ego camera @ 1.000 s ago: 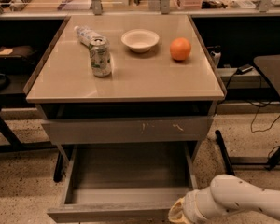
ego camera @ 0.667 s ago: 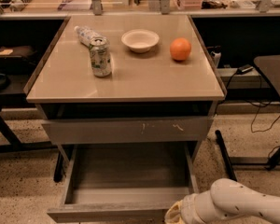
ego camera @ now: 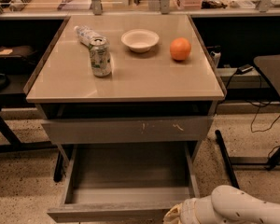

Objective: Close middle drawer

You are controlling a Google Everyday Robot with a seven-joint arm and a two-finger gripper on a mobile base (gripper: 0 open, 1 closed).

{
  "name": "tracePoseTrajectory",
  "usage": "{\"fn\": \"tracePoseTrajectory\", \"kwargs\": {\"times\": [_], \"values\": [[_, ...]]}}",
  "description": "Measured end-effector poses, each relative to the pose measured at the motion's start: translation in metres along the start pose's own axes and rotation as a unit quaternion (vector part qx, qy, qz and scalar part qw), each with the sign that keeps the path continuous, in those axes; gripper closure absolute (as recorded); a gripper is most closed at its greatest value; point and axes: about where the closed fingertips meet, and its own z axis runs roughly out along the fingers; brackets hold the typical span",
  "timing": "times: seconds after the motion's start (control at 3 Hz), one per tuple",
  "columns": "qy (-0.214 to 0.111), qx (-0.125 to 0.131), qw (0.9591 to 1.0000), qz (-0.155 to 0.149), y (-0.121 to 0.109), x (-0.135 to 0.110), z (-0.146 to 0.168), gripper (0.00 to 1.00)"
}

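Note:
The middle drawer is pulled far out below the table top, showing its empty grey box interior. Its plain front panel runs along the bottom edge of the camera view. Above it is the taller grey drawer front with pale scratch marks, pushed nearly in with a dark gap above it. My white arm comes in from the bottom right. My gripper is at the right end of the open drawer's front panel and is cut off by the view's bottom edge.
On the table top stand a green-and-white can, a lying plastic bottle, a white bowl and an orange. A dark table and cables are at the right, and a dark bench is at the left.
My arm has shifted slightly left and down along the open drawer's front panel. The drawer stands as far out as before.

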Motion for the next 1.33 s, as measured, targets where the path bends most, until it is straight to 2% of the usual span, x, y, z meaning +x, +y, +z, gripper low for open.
{"fn": "tracePoseTrajectory", "kwargs": {"times": [1.0,1.33], "values": [[0.0,0.0,1.0,0.0,0.0,0.0,0.0,0.12],[-0.006,0.009,0.9999,-0.005,-0.01,-0.003,0.0,0.0]]}}
